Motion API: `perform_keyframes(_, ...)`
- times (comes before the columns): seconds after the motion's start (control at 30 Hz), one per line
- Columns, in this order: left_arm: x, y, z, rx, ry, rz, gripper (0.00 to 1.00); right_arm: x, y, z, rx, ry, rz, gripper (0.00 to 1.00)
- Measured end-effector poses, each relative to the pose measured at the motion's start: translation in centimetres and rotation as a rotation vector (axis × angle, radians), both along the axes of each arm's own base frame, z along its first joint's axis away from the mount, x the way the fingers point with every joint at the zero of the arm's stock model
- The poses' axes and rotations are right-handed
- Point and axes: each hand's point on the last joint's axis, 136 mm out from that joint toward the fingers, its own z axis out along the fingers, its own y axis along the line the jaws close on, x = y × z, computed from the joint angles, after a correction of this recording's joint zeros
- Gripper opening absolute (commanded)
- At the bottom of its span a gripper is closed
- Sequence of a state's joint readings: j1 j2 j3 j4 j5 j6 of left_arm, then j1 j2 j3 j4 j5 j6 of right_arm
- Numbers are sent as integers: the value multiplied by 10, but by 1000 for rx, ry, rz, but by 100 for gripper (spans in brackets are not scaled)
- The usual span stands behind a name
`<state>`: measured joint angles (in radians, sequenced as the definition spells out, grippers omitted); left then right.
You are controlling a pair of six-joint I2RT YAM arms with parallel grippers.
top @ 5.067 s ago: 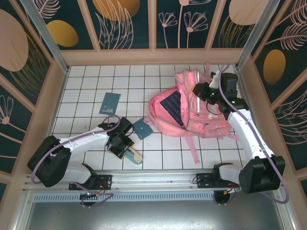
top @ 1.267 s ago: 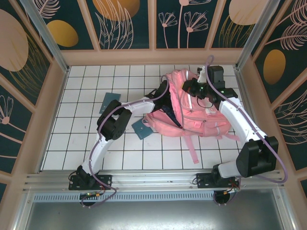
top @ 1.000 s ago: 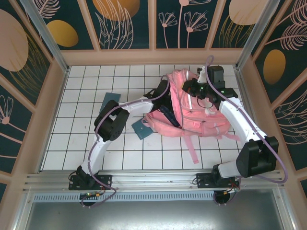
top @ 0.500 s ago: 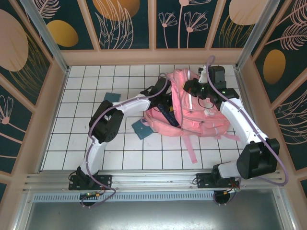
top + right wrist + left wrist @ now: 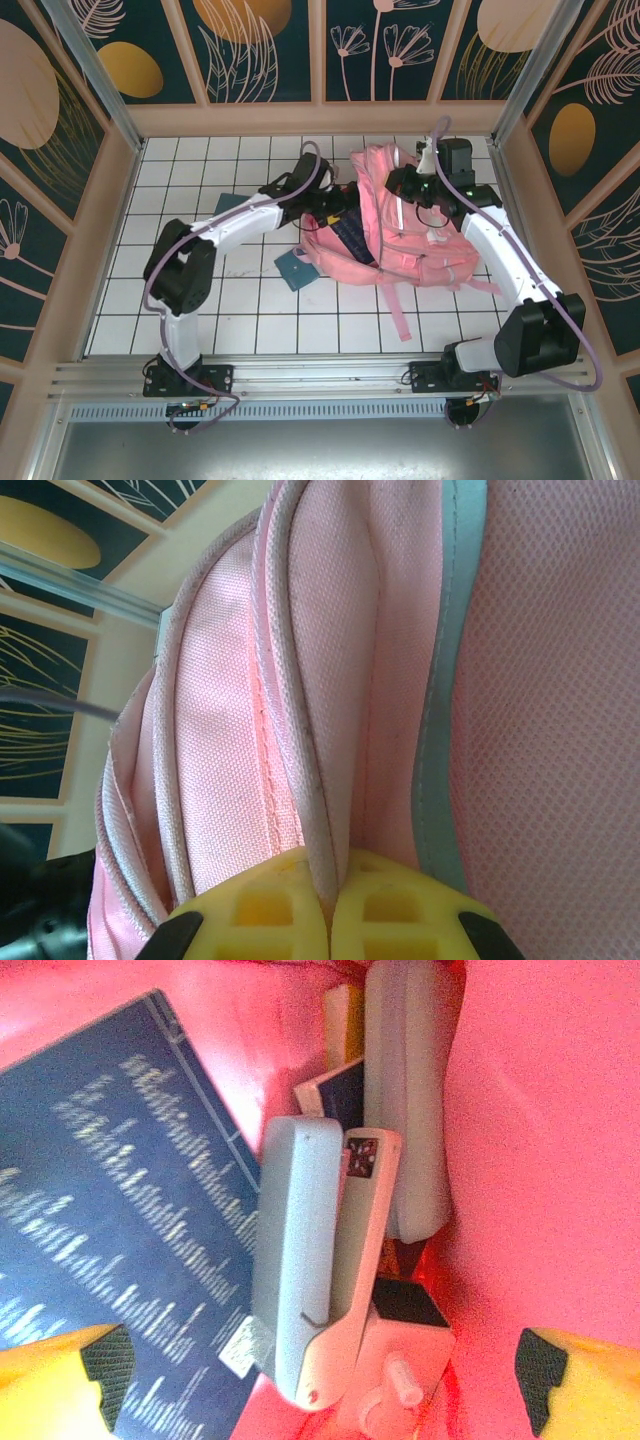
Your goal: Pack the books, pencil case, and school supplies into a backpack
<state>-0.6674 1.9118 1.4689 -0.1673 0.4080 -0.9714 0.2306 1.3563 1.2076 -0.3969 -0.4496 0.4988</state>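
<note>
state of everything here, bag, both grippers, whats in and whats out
pink fabric backpack: lying down, mouth held open
right gripper: shut on the backpack's rim
left gripper: open, empty, inside the backpack
navy book with pale text lines: packed
pale mint-green pencil case: packed
teal-and-cream stapler-like tool: packed
pink squarish piece: packed
near dark teal flat square: unpacked
far dark teal flat square: unpacked

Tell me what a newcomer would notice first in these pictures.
The big pink backpack on the right of the white tiled table draws the eye first. The right gripper pinches a fold of its rim. The left gripper hangs open in the bag's mouth, over a navy book, a teal-and-cream stapler and the mint pencil case.
</note>
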Motion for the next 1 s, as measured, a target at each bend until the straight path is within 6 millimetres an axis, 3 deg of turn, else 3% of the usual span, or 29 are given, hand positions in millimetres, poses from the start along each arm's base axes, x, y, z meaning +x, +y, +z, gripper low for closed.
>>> perform_keyframes(0.2, -19, 66, 11, 62, -32, 95, 98, -1, -6, 2, -31, -18, -16, 0)
perform_keyframes(0.37, -31, 111, 7, 141, -29, 180, 99, 1, -15, 3, -46, -26, -43, 0)
perform_keyframes(0.5, -40, 130, -13, 235, 11, 213, 99, 5, -26, 3, -63, -32, -83, 0)
perform_keyframes(0.63, -63, 148, -41, 303, 74, 219, 98, 10, -39, 2, -97, -42, -130, 0)
perform_keyframes(0.77, -82, 161, -57, 329, 116, 227, 98, 13, -49, -1, -121, -44, -162, 0)
perform_keyframes(1.0, -111, 176, -88, 304, 183, 269, 97, 10, -41, -5, -130, -38, -142, 0)
